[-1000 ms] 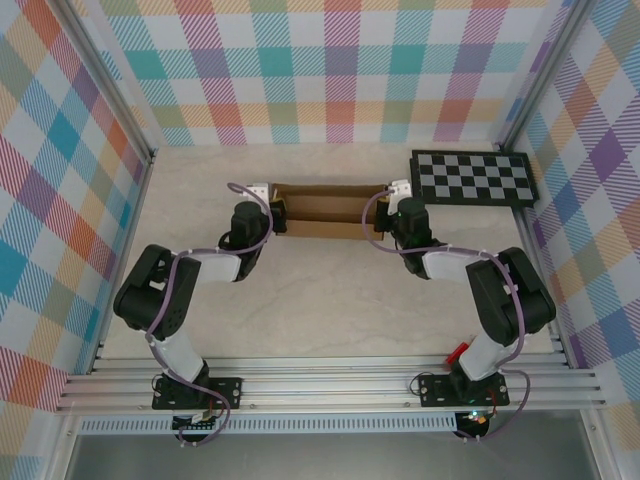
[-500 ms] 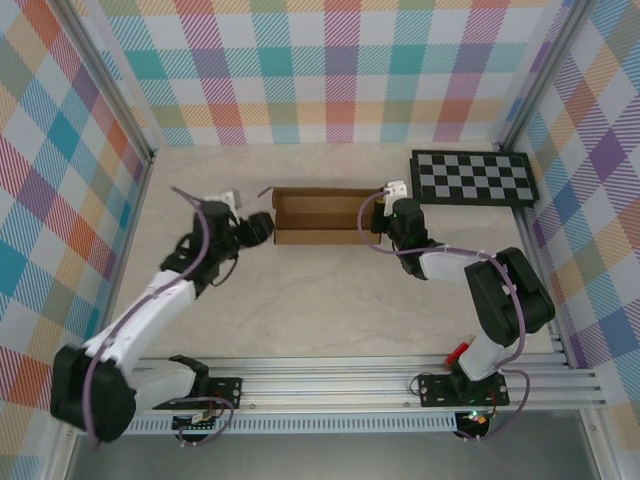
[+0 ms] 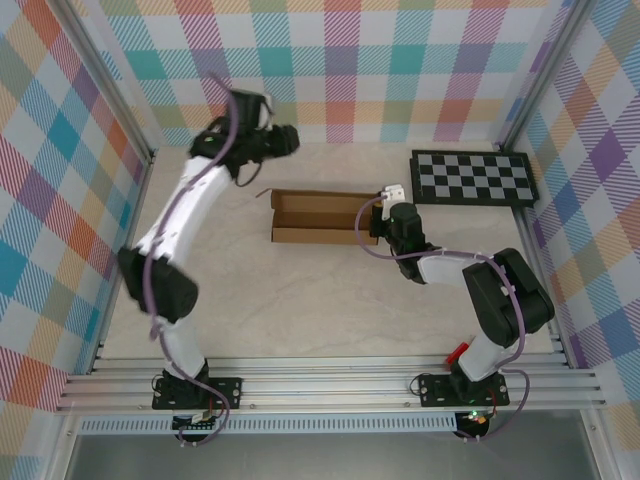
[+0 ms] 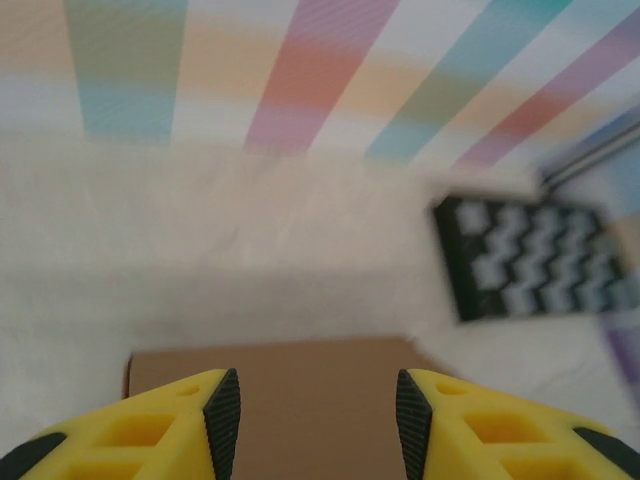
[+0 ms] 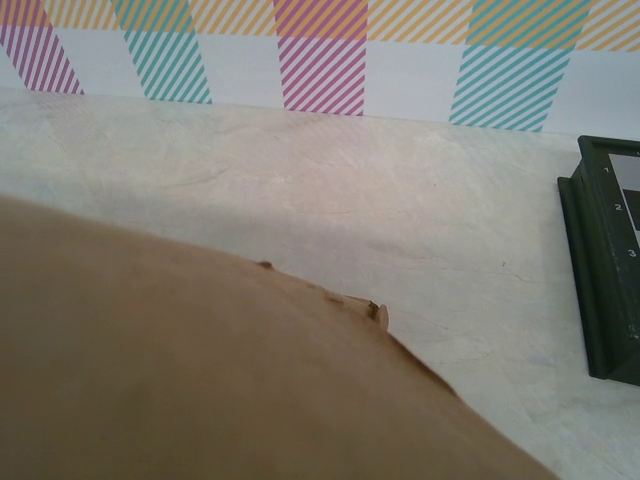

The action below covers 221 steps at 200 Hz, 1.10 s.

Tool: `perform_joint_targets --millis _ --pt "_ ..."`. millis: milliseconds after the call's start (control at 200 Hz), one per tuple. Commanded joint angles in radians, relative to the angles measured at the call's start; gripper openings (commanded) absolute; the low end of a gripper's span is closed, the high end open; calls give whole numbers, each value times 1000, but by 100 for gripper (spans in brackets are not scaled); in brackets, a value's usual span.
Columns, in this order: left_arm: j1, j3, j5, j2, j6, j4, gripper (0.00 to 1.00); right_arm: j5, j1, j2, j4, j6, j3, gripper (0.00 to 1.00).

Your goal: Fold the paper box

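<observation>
Moved up off paper box toward back wall — left hand, fingers apart, empty. Box at worktop centre; right hand closed at its right end. Advised: keep that end pinned, re-approach left end slowly.

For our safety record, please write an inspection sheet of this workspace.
Surface: pale marbled table.
Job's things: paper box, brown, shallow, mid-table.
Clutter: checkerboard panel, far right, apart from box.
End effectors: left end effector open, empty, raised off the box; right end effector shut at box's right end.
Cables: purple cables loop along both arms.
Surroundings: plaid walls on three sides; aluminium rails at near edge.
</observation>
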Motion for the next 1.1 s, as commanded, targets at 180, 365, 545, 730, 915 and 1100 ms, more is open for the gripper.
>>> perform_joint_targets --millis 180,365,545,730,915,1100 --pt "-89 -67 20 85 23 -159 47 -21 25 21 -208 -9 -30 4" --pt "-110 -393 16 20 -57 27 47 -1 25 1 -436 63 61 27" --pt "-114 -597 4 7 -128 173 46 -31 25 -157 -639 212 40 43" --pt "-114 -624 -18 27 -115 184 46 -223 25 -454 -894 142 132 41" --pt "-114 -619 -20 37 -80 180 46 -399 8 -147 -893 -3 439 42" --pt "-114 -630 -27 33 -63 188 46 -467 -27 205 -884 61 688 39"
